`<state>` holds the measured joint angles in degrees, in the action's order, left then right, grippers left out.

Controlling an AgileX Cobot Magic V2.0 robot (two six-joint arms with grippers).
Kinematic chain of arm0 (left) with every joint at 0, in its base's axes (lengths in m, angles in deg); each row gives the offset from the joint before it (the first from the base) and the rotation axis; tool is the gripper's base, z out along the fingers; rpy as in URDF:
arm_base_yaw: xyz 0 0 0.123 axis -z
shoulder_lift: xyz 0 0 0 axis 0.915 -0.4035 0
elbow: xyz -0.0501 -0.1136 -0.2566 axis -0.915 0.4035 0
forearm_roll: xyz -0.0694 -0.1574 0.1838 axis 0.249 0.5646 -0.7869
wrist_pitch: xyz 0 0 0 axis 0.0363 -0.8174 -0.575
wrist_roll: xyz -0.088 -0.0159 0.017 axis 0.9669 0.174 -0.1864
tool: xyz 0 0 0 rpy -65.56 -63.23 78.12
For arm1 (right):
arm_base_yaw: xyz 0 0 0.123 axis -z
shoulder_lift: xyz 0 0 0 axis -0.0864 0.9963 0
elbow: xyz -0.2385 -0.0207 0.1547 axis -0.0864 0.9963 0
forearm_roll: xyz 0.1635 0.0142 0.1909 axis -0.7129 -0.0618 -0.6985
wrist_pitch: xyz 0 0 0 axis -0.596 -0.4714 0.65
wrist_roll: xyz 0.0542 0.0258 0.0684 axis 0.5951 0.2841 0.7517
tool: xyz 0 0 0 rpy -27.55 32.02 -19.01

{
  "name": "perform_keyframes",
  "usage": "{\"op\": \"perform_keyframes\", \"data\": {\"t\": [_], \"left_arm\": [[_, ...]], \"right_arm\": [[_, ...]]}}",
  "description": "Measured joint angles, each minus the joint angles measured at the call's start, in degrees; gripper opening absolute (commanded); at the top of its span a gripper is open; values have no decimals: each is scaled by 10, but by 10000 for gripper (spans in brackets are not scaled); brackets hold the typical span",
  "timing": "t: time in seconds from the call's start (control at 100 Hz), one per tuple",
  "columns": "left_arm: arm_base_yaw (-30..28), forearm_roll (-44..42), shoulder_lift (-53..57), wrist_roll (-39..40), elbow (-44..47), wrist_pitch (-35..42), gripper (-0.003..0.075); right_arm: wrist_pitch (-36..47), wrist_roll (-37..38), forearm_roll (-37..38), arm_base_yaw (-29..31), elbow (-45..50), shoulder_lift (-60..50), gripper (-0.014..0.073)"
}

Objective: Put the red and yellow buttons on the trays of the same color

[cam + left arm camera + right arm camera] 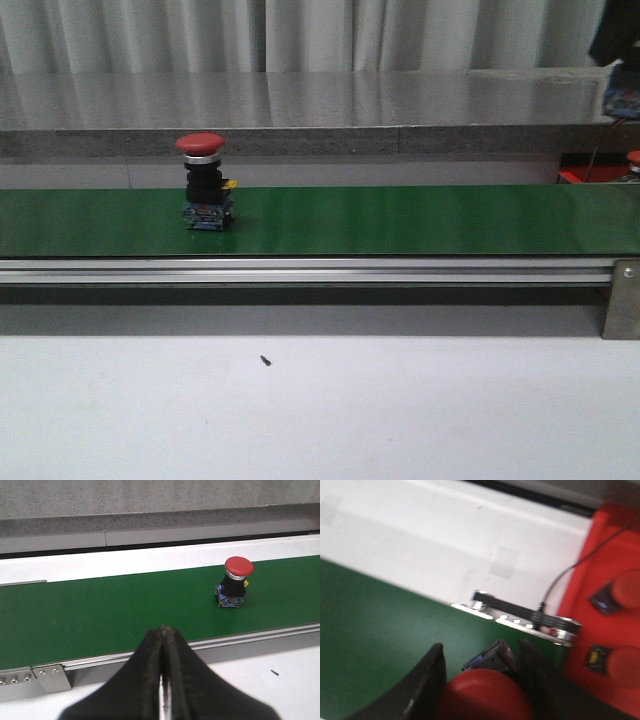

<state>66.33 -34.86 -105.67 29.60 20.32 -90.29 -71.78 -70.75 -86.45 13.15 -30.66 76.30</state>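
Front view: one red button (201, 180) stands upright on the green belt (420, 220), left of centre, red cap on top, black body, blue base. Only the right arm shows in this view, at the top right corner. At the far right edge, behind the belt, a sliver of the red tray (585, 175) with another red cap on it, mostly cut off.

Left wrist view: left end effector (163, 630) has its fingers pressed together, nothing between them. It hangs over the near rail of the belt; the upright button (234, 581) sits on the belt well apart from it.

Right wrist view, blurred: right end effector (480, 662) has its fingers spread around a second red button (487, 695), cap between them, blue-black base (490, 659) showing past the cap. The fingers look to be touching the cap on both sides, so it appears gripped. It's over the belt end, near the metal end bracket (520, 617). Red tray (580, 605) lies just beyond, holding two red buttons (626, 591) standing upright. A thin dark wire (570, 572) crosses the white bench (445, 535) onto the tray.
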Motion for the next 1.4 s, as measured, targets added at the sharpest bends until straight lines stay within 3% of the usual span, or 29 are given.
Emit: {"op": "perform_keyframes", "data": {"t": [0.22, 0.38, 0.95, 1.04, 1.21, 1.28, 1.4], "left_arm": [[0, 0, 0, 0, 0, 0, -20], [0, 0, 0, 0, 0, 0, -20], [0, 0, 0, 0, 0, 0, -20], [0, 0, 0, 0, 0, 0, -20], [0, 0, 0, 0, 0, 0, -20], [0, 0, 0, 0, 0, 0, -20], [0, 1, 0, -1, 0, 0, -20]], "right_arm": [[0, 1, 3, 111, -33, 17, 125], [4, 1, 4, 157, -56, 67, 125], [45, 1, 4, 183, -97, 251, 130], [46, 1, 3, 183, -100, 254, 219], [44, 1, 3, 183, -108, 254, 571], [33, 1, 3, 183, -120, 254, 622], [9, 2, 3, 183, -153, 249, 618]]}}
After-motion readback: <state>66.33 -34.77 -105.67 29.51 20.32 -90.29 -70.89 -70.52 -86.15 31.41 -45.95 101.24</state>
